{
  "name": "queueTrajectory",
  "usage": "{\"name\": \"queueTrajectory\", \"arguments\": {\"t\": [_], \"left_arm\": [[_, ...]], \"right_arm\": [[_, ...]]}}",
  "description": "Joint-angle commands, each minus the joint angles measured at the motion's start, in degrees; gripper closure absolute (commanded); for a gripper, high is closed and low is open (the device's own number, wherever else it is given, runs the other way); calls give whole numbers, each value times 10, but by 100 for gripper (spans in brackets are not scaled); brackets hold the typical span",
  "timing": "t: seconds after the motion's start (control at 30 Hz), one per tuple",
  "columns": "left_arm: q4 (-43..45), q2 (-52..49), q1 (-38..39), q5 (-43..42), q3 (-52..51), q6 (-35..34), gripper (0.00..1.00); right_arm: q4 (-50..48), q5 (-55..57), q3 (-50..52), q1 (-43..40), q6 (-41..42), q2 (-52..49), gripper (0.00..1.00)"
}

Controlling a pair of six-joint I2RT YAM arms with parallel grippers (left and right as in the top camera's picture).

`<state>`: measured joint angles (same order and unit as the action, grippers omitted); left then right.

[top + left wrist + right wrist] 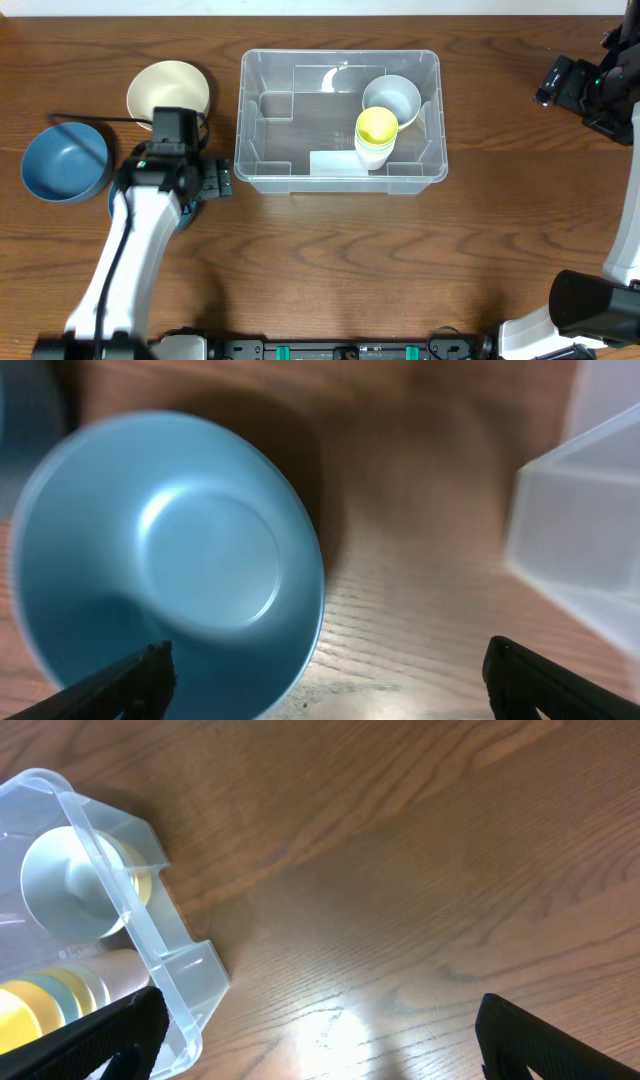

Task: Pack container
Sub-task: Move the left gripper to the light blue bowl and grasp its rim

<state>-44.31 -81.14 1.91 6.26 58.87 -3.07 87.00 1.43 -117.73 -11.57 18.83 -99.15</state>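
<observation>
Container [243, 120]: clear bin standing upright at the centre of the table [330, 260], open side up. Inside, near its 2 o'clock corner, lies a grey bowl [392, 98]. Just beside the bowl, toward 7 o'clock, stands a stack of cups [377, 138] with a yellow one on top. A whitish label [335, 162] shows at the 6 o'clock wall.

Outside, a cream bowl [168, 88] sits at 10 o'clock of the container, near it but apart. A blue bowl [65, 160] sits farther out at 9 o'clock. A second blue bowl [170, 560] lies under the left arm and is mostly hidden from overhead. The left wrist view shows it upright, just below the left gripper [330, 685].

The left fingers are spread wide and grasp nothing. One tip overlaps the bowl's rim in that view, but contact cannot be told. The container's corner appears at 3 o'clock of the same view.

The right gripper [320, 1045] hovers over bare wood at 2 o'clock of the container, well apart from it, its fingers likewise spread wide and grasping nothing. In the right wrist view the container's corner lies at 9 o'clock, with the grey bowl and cups visible through the wall.
</observation>
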Motion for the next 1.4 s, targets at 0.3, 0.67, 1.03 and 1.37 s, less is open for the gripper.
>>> {"name": "queueTrajectory", "arguments": {"t": [0.3, 0.67, 1.03, 1.37], "left_arm": [[25, -117, -21, 8, 5, -10, 36], [33, -134, -50, 8, 5, -17, 81], [23, -126, -50, -29, 7, -19, 94], [-52, 26, -50, -59, 43, -19, 94]], "right_arm": [[0, 0, -7, -1, 0, 6, 1], [0, 0, -7, -1, 0, 6, 1], [0, 0, -7, -1, 0, 6, 1], [0, 0, -7, -1, 0, 6, 1]]}}
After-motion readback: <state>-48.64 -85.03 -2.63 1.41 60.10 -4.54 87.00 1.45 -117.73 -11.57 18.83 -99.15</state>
